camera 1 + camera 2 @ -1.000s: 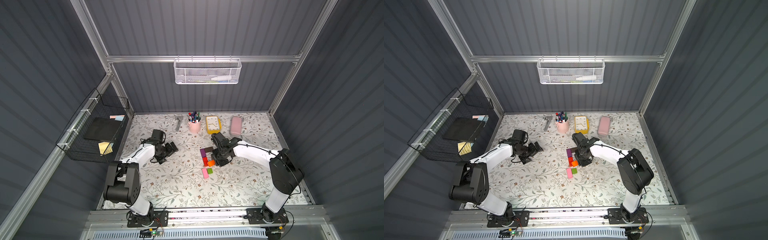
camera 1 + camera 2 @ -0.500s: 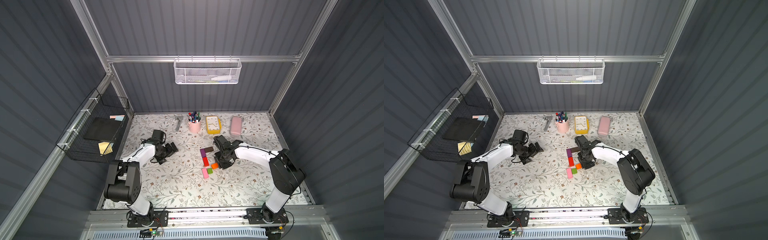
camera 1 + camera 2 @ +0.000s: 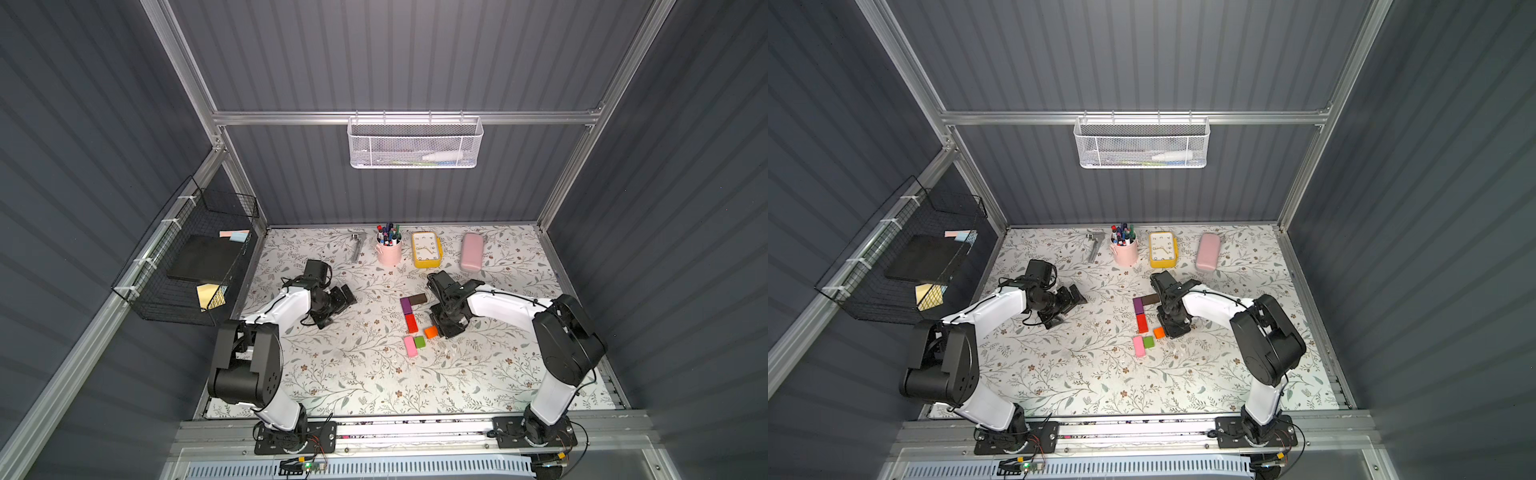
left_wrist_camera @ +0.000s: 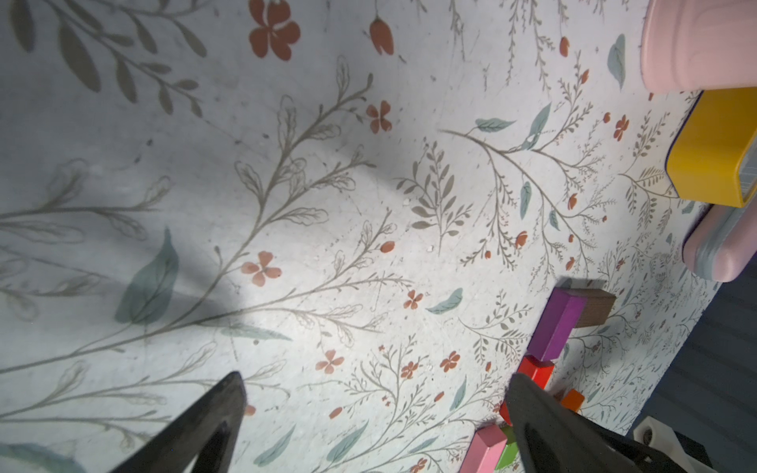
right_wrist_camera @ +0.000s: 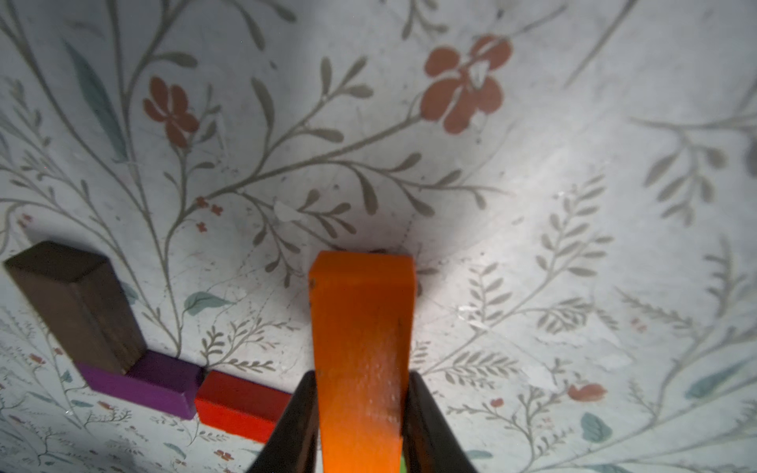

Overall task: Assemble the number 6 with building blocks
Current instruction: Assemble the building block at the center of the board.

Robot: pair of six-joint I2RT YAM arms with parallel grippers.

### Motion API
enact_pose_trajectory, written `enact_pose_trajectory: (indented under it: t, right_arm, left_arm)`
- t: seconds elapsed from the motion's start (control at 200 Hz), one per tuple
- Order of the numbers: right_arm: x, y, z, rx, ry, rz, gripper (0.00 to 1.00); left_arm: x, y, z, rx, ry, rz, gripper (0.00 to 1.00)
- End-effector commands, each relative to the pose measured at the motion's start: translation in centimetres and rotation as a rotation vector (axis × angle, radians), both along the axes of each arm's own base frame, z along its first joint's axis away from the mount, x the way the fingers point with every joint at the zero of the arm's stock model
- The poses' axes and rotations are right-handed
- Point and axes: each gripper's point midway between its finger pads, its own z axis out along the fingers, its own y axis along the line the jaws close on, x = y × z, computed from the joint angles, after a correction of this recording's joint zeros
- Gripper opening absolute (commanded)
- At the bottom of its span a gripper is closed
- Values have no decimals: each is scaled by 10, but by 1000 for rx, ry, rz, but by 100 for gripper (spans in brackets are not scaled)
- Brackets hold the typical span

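Note:
My right gripper [image 3: 445,328] [image 5: 362,409] is shut on the long orange block [image 5: 362,327], which points down at the mat. From above, only the orange block's end [image 3: 431,331] [image 3: 1158,332] shows, right of the red block [image 3: 411,323]. The dark brown block [image 3: 417,299] and purple block [image 3: 406,305] form a corner, and the red one continues the purple line. The pink block [image 3: 410,346] and green cube [image 3: 419,342] lie side by side just in front. My left gripper [image 3: 347,294] [image 4: 377,385] stands open and empty, well left of the blocks.
Along the back stand a metal tool [image 3: 356,247], a pink pen cup [image 3: 389,251], a yellow clock [image 3: 426,249] and a pale pink case [image 3: 471,252]. A black wire basket [image 3: 187,257] hangs on the left wall. A white mesh basket [image 3: 415,141] hangs on the back wall.
My right gripper has carried the orange block a little toward the front and right, off the row of blocks. The left arm has not moved.

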Motion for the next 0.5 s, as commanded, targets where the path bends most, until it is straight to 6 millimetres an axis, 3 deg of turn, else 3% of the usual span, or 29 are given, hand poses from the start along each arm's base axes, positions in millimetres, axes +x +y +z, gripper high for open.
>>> enact_pose_trajectory:
  t: [0.0,0.495]
  right_arm:
    - [2,-2,-3,-19,33,-118,26]
    - [-6,14,-10,-28,52,-95,25]
  left_arm:
    - [1,2,2,3,7,-14,99]
    - [-2,3,3,8,8,-19,99]
